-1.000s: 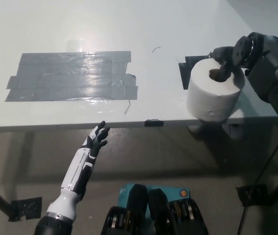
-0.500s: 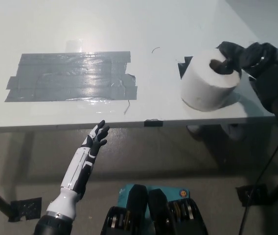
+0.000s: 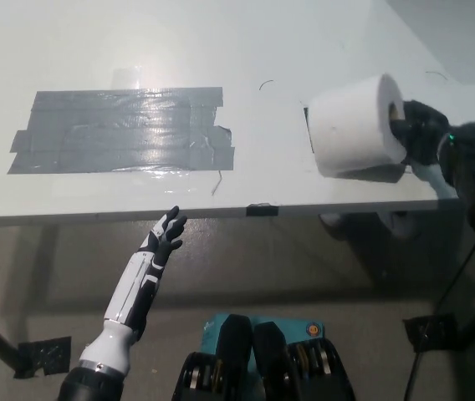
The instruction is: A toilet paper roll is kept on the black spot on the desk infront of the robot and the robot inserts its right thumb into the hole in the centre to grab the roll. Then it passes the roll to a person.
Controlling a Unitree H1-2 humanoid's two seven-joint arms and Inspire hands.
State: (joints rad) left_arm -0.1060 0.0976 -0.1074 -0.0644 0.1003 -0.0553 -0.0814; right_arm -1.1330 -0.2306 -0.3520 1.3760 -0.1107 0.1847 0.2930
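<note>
The black right hand (image 3: pixel 417 138) holds the toilet paper roll (image 3: pixel 353 125) by its middle hole; the roll is tipped on its side, up over the white desk (image 3: pixel 137 42), near the right edge; the white left hand (image 3: pixel 166 232) rests below the desk's front edge, fingers apart, holding nothing.

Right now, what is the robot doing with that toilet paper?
The robot's black right hand is holding the toilet paper roll, with part of the hand pushed into the hole in its middle. The roll is tipped on its side, hole facing right, above the right end of the white desk, over a small black spot. The white left hand rests below the desk's front edge, open and holding nothing. A big patch of grey tape is stuck on the desk. No person is in view.
</note>
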